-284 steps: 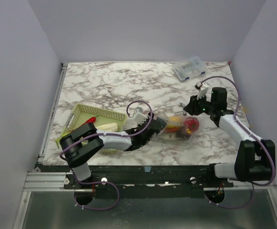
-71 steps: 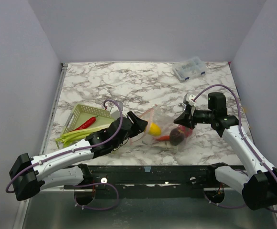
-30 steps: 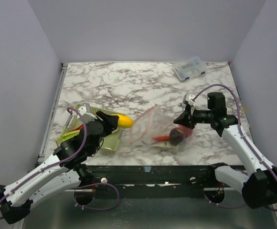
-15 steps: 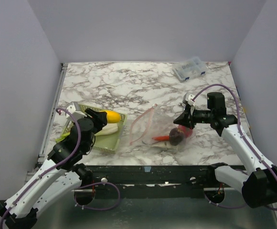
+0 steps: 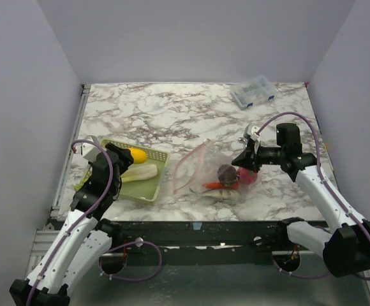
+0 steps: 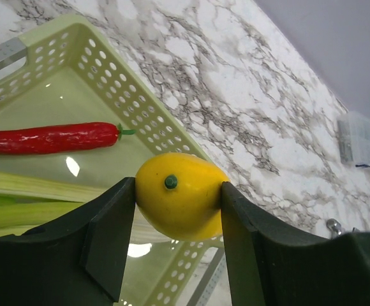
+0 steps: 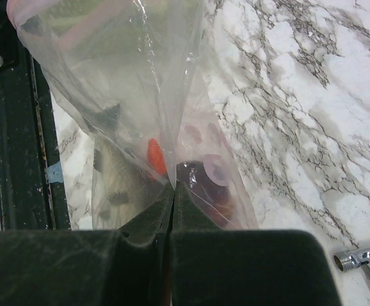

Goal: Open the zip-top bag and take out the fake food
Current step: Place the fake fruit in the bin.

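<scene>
The clear zip-top bag [image 5: 198, 167] lies mid-table, its pinkish zip edge open toward the left. My right gripper [image 5: 244, 159] is shut on the bag's right end and holds it lifted [image 7: 174, 191]. Inside the bag [image 7: 127, 83] are a dark maroon ball [image 5: 225, 173] [image 7: 198, 178], an orange carrot [image 5: 218, 185] and a red round fruit [image 5: 246, 176]. My left gripper [image 5: 125, 155] [image 6: 177, 199] is shut on the yellow piece [image 5: 136, 155] [image 6: 180, 194], holding it above the basket's far corner. A red chili [image 6: 51, 137] and pale green stalk [image 6: 19, 191] lie in the basket.
The pale green mesh basket [image 5: 148, 192] [image 6: 108, 70] sits at the near left. A small clear compartment box [image 5: 253, 92] [image 6: 363, 137] stands at the far right. A metal rail borders the table's left edge [image 5: 76, 137].
My left arm has swung left, carrying the yellow piece from near the bag's mouth to over the basket. The maroon ball has shifted inside the bag. The right gripper has moved across and up.
</scene>
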{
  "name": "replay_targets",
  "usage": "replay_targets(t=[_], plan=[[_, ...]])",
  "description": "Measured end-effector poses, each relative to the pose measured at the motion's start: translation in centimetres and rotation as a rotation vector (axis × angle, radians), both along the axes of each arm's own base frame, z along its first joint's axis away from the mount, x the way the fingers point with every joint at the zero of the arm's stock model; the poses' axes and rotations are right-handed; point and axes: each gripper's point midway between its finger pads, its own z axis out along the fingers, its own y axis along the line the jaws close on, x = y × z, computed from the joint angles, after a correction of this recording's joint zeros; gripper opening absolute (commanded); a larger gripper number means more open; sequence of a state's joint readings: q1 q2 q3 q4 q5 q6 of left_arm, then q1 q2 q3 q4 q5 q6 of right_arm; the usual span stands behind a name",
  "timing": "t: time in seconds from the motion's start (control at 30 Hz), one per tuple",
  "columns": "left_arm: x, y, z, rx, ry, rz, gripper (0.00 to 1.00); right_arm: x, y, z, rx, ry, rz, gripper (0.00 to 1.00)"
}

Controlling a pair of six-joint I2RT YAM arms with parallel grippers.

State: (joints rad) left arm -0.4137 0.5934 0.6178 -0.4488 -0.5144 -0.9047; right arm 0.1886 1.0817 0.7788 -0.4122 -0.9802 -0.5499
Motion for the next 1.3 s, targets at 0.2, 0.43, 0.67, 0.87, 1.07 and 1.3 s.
replay_targets(t=[0.2,0.43,0.67,0.87,1.07,1.3], plan=[[1.1,1.3,-2.4,-0.005,0.051,0.042,0.00,0.0,0.0,-0.1,-0.001,0.004,0.000,0.00],[2.7,2.3,-4.3,-0.011,0.103,0.083,0.00,0.0,0.0,-0.1,-0.001,0.004,0.000,0.00],[3.3,2.8,-6.4,-0.013,0.174,0.117,0.00,0.0,0.0,-0.1,-0.001,0.004,0.001,0.00],[3.5,3.1,-7.8,-0.026,0.220,0.147,0.03,0.1,0.0,-0.2,-0.004,0.001,0.003,0.00],[3.8,3.6,-8.7,-0.036,0.247,0.178,0.44,0.1,0.0,-0.3,-0.005,0.004,0.003,0.00],[4.2,4.1,-9.1,-0.040,0.268,0.195,0.65,0.1,0.0,-0.3,-0.006,0.003,0.004,0.01]])
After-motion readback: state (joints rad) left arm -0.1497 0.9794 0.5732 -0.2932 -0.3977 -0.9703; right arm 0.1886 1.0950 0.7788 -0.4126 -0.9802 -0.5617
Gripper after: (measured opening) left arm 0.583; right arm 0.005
